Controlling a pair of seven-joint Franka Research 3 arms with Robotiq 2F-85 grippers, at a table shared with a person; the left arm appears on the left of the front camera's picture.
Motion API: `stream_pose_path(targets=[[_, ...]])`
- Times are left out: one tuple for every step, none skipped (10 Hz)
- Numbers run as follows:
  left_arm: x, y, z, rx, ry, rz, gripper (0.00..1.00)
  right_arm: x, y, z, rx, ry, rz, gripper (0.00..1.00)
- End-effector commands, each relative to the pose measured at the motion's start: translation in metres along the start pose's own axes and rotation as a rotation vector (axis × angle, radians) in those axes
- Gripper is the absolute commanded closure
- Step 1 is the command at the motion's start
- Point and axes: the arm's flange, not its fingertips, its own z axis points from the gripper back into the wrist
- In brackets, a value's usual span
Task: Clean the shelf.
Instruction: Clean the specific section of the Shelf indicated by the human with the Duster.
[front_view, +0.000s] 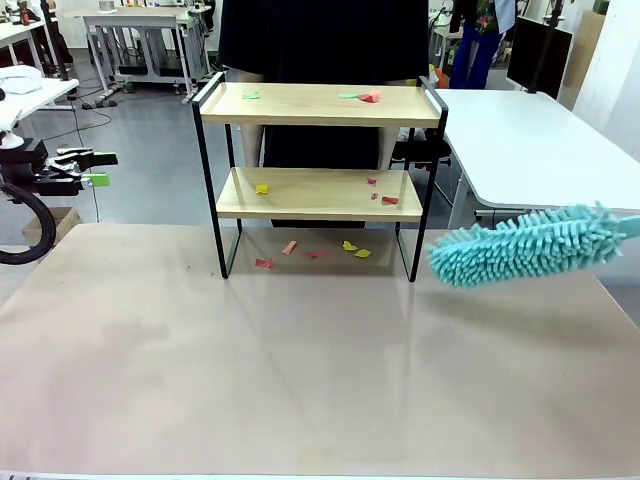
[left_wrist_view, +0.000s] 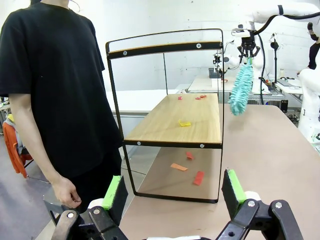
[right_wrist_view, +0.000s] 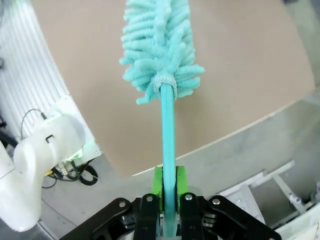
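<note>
The right gripper (right_wrist_view: 168, 186) is clenched on the handle of a teal duster (right_wrist_view: 161, 45). The left gripper (left_wrist_view: 173, 191) gapes wide, holding nothing. The shelf (front_view: 300, 104) stands at the table's (front_view: 300, 380) far side, its 2 boards dotted with what may be paper scraps (front_view: 369, 97).

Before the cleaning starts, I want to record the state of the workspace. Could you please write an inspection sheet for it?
Surface: brown table, bare in front of the shelf.
Job's things: shelf upright at the table's far side; teal duster in the air to its right, not touching it.
Clutter: paper scraps on the top board, on the lower board and on the table under the shelf.
Grippers: left gripper open, holding nothing; right gripper shut on the duster.
Cables: black cable looping below the left arm.
Surroundings: person standing behind the shelf; white tables beyond.
</note>
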Motion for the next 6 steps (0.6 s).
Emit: stream_pose_path(targets=[[0.002,-0.001,0.0,-0.005,0.007,-0.012,0.0,0.015,0.028,-0.009,0.019,0.017,0.116,0.87],[0.002,-0.001,0.0,-0.005,0.007,-0.012,0.0,0.021,0.035,-0.013,0.034,0.021,0.133,0.87],[0.002,-0.001,0.0,-0.005,0.007,-0.012,0.0,0.03,0.042,-0.021,0.073,0.036,0.168,0.87],[0.002,-0.001,0.0,-0.005,0.007,-0.012,0.0,0.038,0.046,-0.031,0.108,0.053,0.185,0.87],[0.002,-0.001,0.0,-0.005,0.007,-0.012,0.0,0.042,0.048,-0.036,0.13,0.057,0.199,0.87],[0.002,-0.001,0.0,-0.005,0.007,-0.012,0.0,0.045,0.049,-0.035,0.143,0.036,0.197,0.87]])
